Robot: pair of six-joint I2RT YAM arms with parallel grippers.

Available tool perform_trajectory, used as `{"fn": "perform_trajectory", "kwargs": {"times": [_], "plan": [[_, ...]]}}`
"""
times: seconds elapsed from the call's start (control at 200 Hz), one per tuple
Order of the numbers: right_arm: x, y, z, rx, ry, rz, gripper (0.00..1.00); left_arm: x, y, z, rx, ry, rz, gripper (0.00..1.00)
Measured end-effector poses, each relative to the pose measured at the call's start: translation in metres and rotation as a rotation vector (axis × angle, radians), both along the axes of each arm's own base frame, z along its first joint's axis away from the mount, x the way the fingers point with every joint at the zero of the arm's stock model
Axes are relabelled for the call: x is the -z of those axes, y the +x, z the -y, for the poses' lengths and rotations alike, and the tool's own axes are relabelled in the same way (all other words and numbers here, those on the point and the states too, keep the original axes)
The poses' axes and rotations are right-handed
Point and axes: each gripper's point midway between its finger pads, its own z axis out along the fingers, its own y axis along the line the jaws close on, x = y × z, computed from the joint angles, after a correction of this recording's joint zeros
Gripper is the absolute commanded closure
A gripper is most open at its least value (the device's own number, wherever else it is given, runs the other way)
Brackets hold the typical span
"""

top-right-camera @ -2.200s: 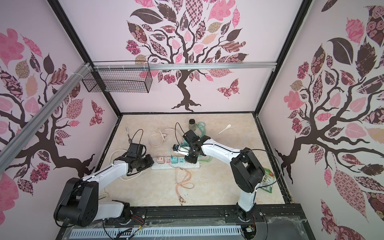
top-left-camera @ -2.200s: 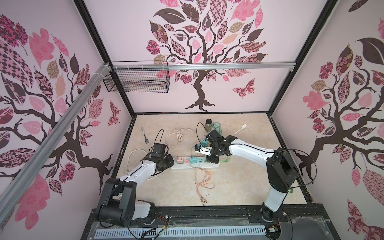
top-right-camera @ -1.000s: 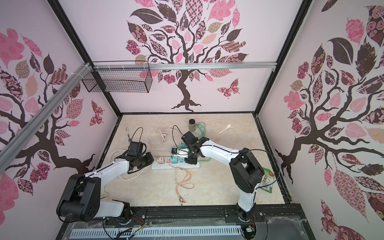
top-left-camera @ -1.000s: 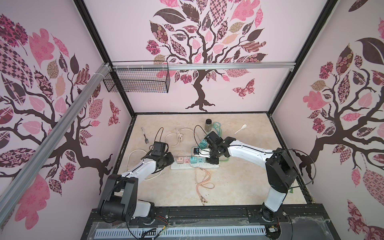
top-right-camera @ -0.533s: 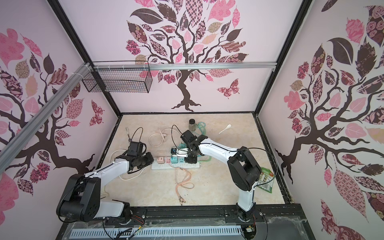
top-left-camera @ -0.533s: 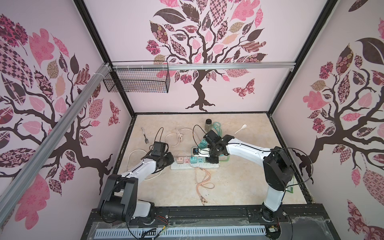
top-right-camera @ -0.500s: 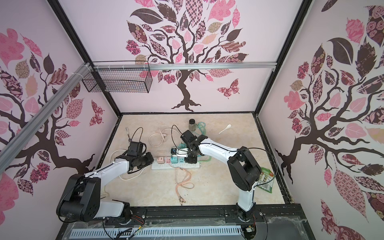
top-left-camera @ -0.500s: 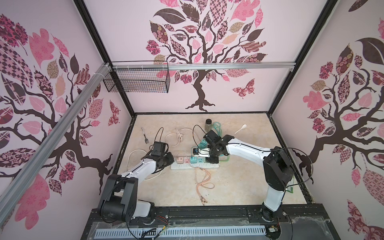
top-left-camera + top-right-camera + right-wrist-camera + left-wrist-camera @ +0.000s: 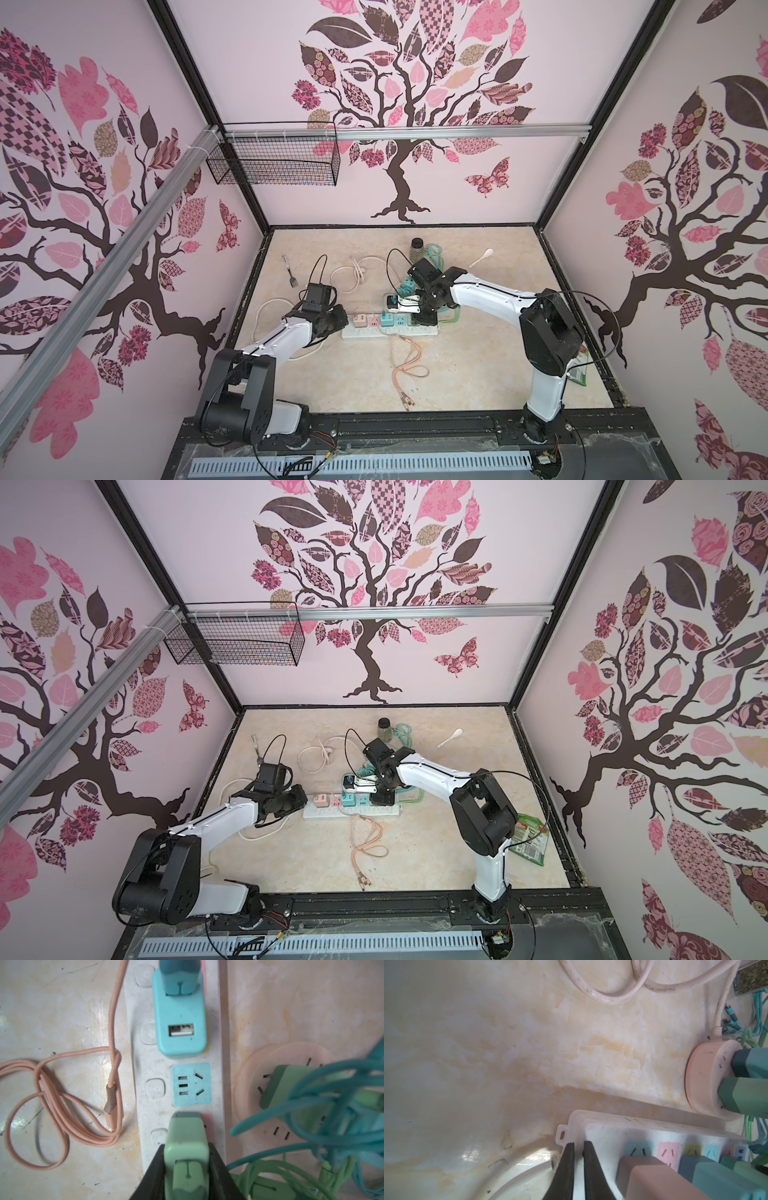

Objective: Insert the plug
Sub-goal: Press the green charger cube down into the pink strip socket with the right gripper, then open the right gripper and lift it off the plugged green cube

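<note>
Right arm: elbow has swung slightly toward the middle since the earlier frames; its tip stays at the strip [image 9: 388, 331].
Right end effector [image 9: 186, 1147]: pinching the green plug [image 9: 185, 1132] from both sides.
Plug: upright on the strip's pink socket [image 9: 208, 1126], beside a free blue socket [image 9: 191, 1084].
Left end effector [image 9: 578, 1144]: fingers pressed almost together, holding nothing, tips at the strip's opposite end.
Desk [image 9: 478, 374]: peach cable [image 9: 113, 1022] lies loose beside the strip.

Bright, soft light; table [image 9: 52, 1012] glares, plug [image 9: 187, 1147] blurs close up.
</note>
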Motion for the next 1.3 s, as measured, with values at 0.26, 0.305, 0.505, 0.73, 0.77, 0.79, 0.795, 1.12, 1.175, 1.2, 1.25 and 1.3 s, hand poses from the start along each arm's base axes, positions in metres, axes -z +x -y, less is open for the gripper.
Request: {"fn": "perform_trajectory", "kwargs": {"times": [0.26,0.305,0.505,0.73,0.77,0.79,0.795,1.12,1.175,1.2,1.25,1.3], "plan": [[0.002,0.001,0.000,0.000,0.010,-0.014,0.76,-0.001,-0.002,0.000,0.000,0.001,-0.001,0.88],[0.002,0.002,0.000,0.001,0.012,-0.017,0.75,-0.002,-0.002,-0.001,0.000,0.001,-0.002,0.88],[0.003,0.002,0.000,0.003,0.016,-0.025,0.74,-0.008,-0.006,0.000,0.003,-0.002,0.002,0.87],[0.002,0.002,0.000,0.011,0.022,-0.027,0.69,-0.018,-0.011,-0.001,0.003,-0.003,0.015,0.81],[0.002,0.002,0.000,0.013,0.022,-0.028,0.67,-0.020,-0.013,-0.002,0.002,-0.001,0.015,0.80],[0.002,0.003,0.000,0.014,0.022,-0.027,0.66,-0.022,-0.013,-0.002,0.005,0.000,0.016,0.79],[0.002,0.003,0.000,0.014,0.022,-0.028,0.66,-0.022,-0.013,-0.002,0.004,0.000,0.016,0.79],[0.021,0.002,0.017,0.065,-0.049,-0.057,0.53,-0.062,-0.009,-0.003,0.006,-0.004,0.101,0.74],[0.021,0.003,0.018,0.067,-0.052,-0.055,0.52,-0.064,-0.009,-0.004,0.005,0.000,0.105,0.72],[0.021,0.003,0.018,0.069,-0.052,-0.054,0.51,-0.065,-0.010,-0.004,0.007,0.003,0.107,0.71],[0.021,0.003,0.018,0.070,-0.054,-0.052,0.50,-0.065,-0.010,-0.004,0.010,0.006,0.105,0.69],[0.021,0.003,0.018,0.073,-0.053,-0.052,0.49,-0.064,-0.012,-0.005,0.013,0.010,0.101,0.68]]}}
